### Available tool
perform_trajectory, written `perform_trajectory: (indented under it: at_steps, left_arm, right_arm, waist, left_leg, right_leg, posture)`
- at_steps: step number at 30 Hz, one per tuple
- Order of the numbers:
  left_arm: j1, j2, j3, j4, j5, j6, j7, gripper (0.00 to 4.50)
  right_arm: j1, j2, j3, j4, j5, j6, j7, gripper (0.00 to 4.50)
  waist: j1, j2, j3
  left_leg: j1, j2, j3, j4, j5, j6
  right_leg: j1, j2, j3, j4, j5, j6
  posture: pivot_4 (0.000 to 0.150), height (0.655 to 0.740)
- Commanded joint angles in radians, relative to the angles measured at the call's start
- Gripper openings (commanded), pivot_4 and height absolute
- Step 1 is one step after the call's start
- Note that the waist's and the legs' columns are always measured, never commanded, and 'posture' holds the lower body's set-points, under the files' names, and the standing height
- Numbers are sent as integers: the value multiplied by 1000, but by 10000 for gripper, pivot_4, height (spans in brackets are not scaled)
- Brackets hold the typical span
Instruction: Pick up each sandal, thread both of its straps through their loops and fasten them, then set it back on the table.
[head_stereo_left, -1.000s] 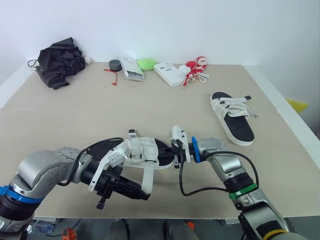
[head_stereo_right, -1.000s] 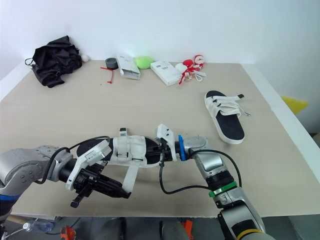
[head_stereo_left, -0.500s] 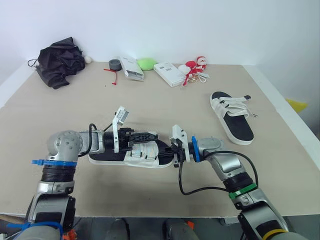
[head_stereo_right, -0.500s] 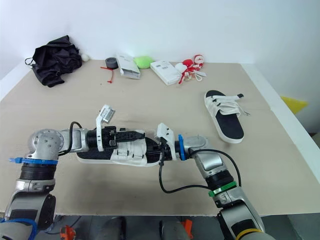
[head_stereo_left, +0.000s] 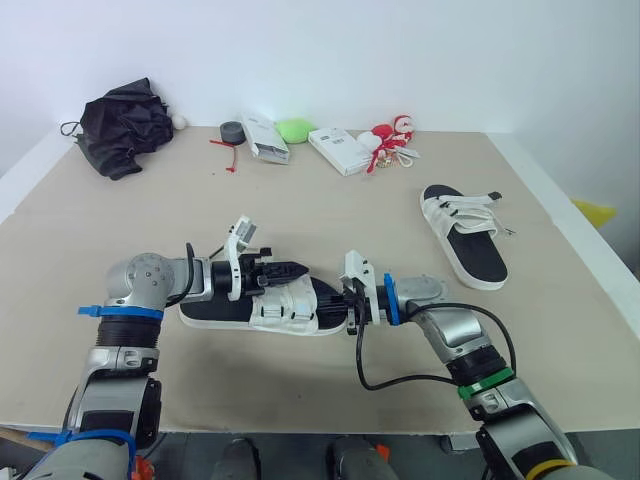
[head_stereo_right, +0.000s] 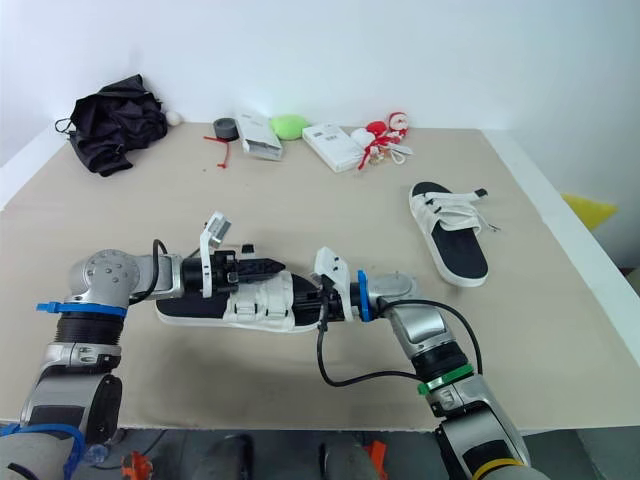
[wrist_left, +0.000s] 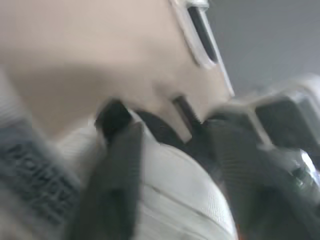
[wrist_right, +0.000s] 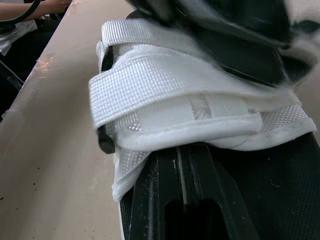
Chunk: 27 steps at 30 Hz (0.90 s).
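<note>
A white-strapped sandal with a black sole (head_stereo_left: 215, 312) lies near the table's front edge. Its two white straps (wrist_right: 165, 100) lie folded across the upper. My left gripper (head_stereo_left: 300, 268) comes in from the left and hovers just above those straps, open, with its fingers (wrist_left: 117, 185) on either side of the white webbing (wrist_left: 175, 190). My right gripper (head_stereo_left: 347, 305) is shut on the sandal's right end. The second sandal (head_stereo_left: 465, 235) rests flat at the right of the table, its straps across the top and one end sticking out.
Along the far edge lie a black cloth bundle (head_stereo_left: 122, 120), a grey tape roll (head_stereo_left: 232, 130), two white boxes (head_stereo_left: 264, 138) (head_stereo_left: 340, 148), a green object (head_stereo_left: 293, 128) and red-and-white items (head_stereo_left: 390, 135). The table's front edge runs close behind my arms.
A second ago my left arm was low in front of the sandal, and a loose strap hung down. It has since swung over the sandal from the left, and the straps lie folded.
</note>
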Motion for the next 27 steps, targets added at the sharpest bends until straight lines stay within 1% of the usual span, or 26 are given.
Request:
perform_trajectory:
  at_steps: [1,4,8,11,13,17,20,22,24,26,27]
  left_arm:
    - [3,-5,-6,44,71,-2,44,22510]
    - [-19,-21,23,88,93,-26,67,22510]
    - [-73,-53,121,172,97,-81,140,22510]
    - [-132,-95,255,221,39,-113,203,22510]
    - [-179,-120,365,237,-31,-96,263,22510]
    - [-202,-132,462,167,-117,-39,325,22510]
    - [-178,-123,474,54,-162,-23,316,22510]
    - [-138,-100,444,-66,-170,-43,258,22510]
    - [-59,-45,371,-238,-159,-88,130,22510]
    - [55,54,264,-416,-107,-170,-41,22510]
    - [116,114,212,-486,-69,-226,-131,22510]
  right_arm:
    - [54,-23,53,72,-59,38,-13,0]
    - [48,-23,53,77,-60,37,-12,0]
    - [44,-23,53,80,-59,36,-11,0]
    - [44,-23,50,80,-57,37,-11,0]
    - [39,-22,33,82,-50,40,-16,0]
    - [30,-35,-16,44,-10,64,-22,0]
    - [35,-62,-53,-39,23,99,-24,0]
    - [41,-87,-85,-118,52,141,-34,0]
    - [43,-124,-127,-221,91,207,-58,0]
    - [41,-161,-179,-322,144,286,-84,0]
    - [40,-179,-196,-361,157,314,-98,0]
  waist:
    - [0,0,-1]
    - [0,1,-2]
    - [0,1,-2]
    - [0,0,-1]
    - [0,-2,1]
    - [0,-2,2]
    - [0,-1,7]
    - [6,-1,8]
    - [7,1,11]
    - [15,1,13]
    - [17,1,14]
  left_leg:
    - [0,0,0,0,0,0]
    - [0,0,-1,0,0,0]
    - [0,-2,-3,0,0,0]
    - [-3,-2,-2,0,0,0]
    - [-5,-2,-3,0,0,0]
    - [-7,-2,-3,0,0,0]
    - [-8,-2,-3,0,0,-1]
    - [-11,-3,-4,0,1,-2]
    - [-16,-4,-4,0,1,-5]
    - [-25,-6,-4,0,1,-8]
    - [-29,-7,-4,0,2,-9]
  right_leg:
    - [0,0,0,0,0,0]
    - [0,0,0,0,0,0]
    - [0,0,0,0,0,1]
    - [0,0,1,0,1,2]
    - [0,0,1,0,1,3]
    - [-1,1,1,0,1,3]
    - [-2,0,1,0,1,4]
    - [-4,0,1,0,1,5]
    - [-8,-2,0,0,1,6]
    - [-17,-4,1,0,1,6]
    - [-22,-5,1,1,4,1]
  posture:
    - [1500,7380]
    - [1500,7380]
    - [1500,7380]
    - [1500,7380]
    - [1500,7380]
    - [1500,7380]
    - [1500,7380]
    - [1500,7380]
    - [1500,7380]
    - [1500,7380]
    - [1500,7380]
